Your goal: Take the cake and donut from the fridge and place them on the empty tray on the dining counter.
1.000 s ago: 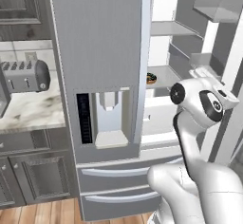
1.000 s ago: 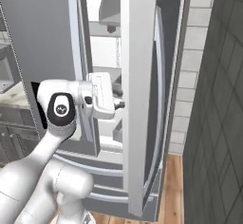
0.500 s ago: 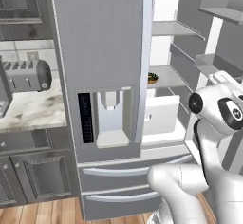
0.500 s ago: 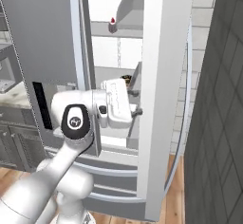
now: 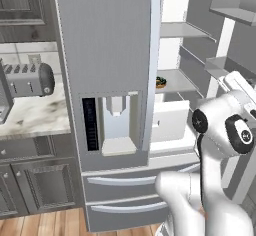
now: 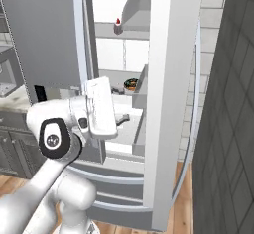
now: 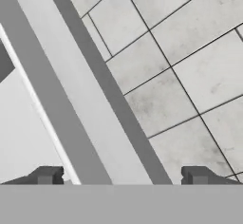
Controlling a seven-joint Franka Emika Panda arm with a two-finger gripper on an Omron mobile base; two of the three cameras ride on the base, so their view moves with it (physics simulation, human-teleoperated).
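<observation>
Tool spread wide beside fridge door

The hand has its fingertips spread wide before the fridge door edge and a tiled wall.

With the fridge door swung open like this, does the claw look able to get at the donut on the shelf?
Probably yes. The right door of the fridge stands wide, and the donut sits exposed on a middle shelf with nothing in front of it. The claw is open but faces the door edge and tiled wall, so it must turn inward first.
</observation>
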